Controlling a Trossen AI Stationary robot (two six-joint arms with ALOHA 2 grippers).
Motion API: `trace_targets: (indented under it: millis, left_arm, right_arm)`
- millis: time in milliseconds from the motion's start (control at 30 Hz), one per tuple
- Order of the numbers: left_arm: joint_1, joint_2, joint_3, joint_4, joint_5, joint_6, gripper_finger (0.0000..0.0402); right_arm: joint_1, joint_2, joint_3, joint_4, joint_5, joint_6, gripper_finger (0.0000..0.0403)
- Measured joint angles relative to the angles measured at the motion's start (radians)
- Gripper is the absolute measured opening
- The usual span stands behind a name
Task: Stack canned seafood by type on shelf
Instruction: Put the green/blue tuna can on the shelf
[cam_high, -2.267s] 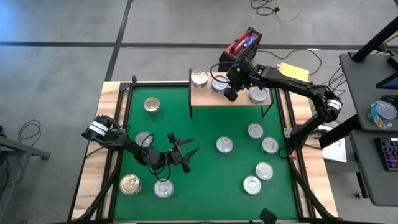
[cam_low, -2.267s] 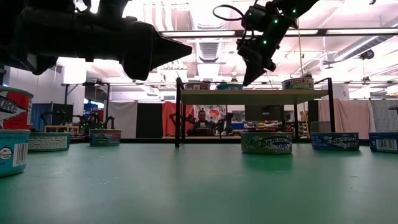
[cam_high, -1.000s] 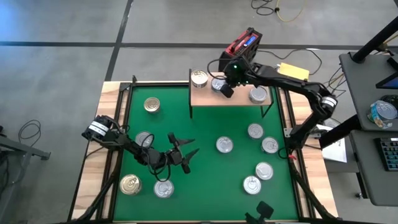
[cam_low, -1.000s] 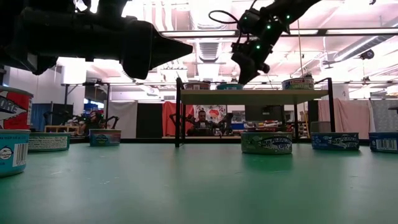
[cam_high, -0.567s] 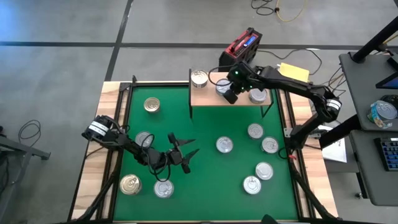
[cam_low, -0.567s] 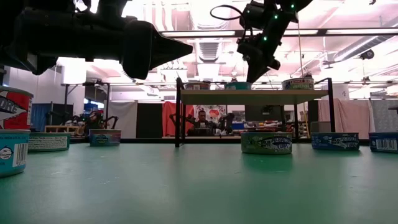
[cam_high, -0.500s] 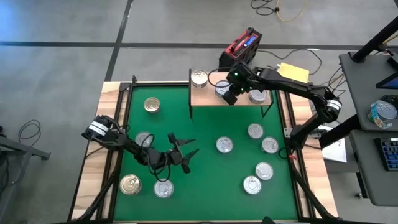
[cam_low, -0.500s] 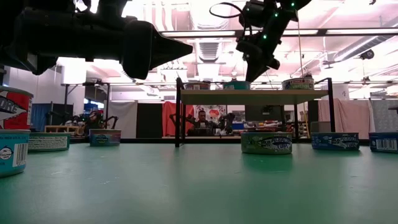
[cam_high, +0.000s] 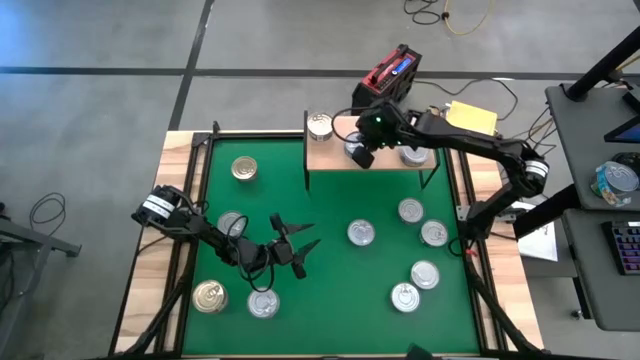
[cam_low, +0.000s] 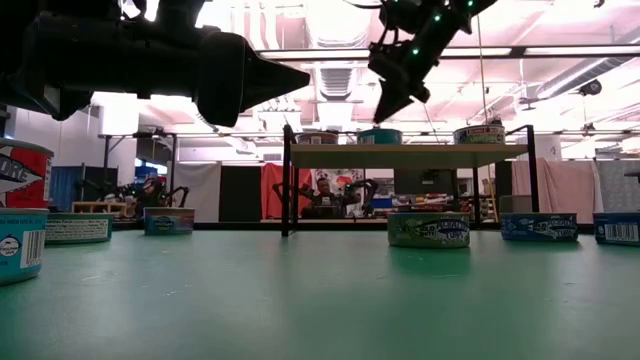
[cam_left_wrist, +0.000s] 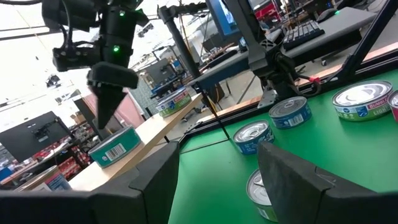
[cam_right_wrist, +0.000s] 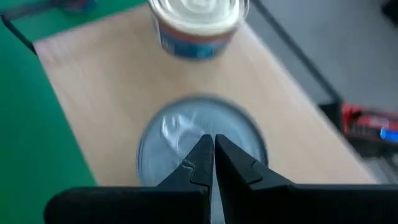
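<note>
Green matting is covering the table (cam_high: 180, 160), and the light-wood shelf (cam_high: 330, 155) is standing at its far edge; three cans are sitting on it, one by the left corner (cam_high: 320, 125), a middle can (cam_high: 356, 146) and one to the right (cam_high: 413, 153); the right tool (cam_high: 362, 157) is hanging just above that middle can with its fingers pinched together and nothing between them; whether the tips are touching the lid is hard to call. The left tool (cam_high: 300, 247) is waiting over the near-left mat, fingers spread; loose tins (cam_high: 360, 233) are lying scattered about the green.
</note>
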Motion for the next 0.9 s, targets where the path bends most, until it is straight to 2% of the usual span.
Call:
trace_targets:
  millis: [167,400,600,733,900]
  left_arm:
    - [0.0,0.0,0.0,0.0,0.0,-0.004,0.0201]
    - [0.0,0.0,0.0,0.0,0.0,-0.011,0.0201]
    - [0.0,0.0,0.0,0.0,0.0,-0.01,0.0201]
    - [0.0,0.0,0.0,0.0,0.0,-0.01,0.0201]
    - [0.0,0.0,0.0,0.0,-0.001,-0.011,0.0201]
  right_arm:
    - [-0.02,0.039,0.0,0.06,-0.001,-0.065,0.0009]
    - [-0.038,0.082,0.0,0.065,0.004,-0.069,0.0009]
    - [-0.044,0.085,0.0,0.045,0.127,-0.059,0.0009]
    - [-0.045,0.082,0.0,0.0,0.222,0.018,0.0009]
    - [-0.045,0.073,0.001,-0.054,0.246,0.133,0.0009]
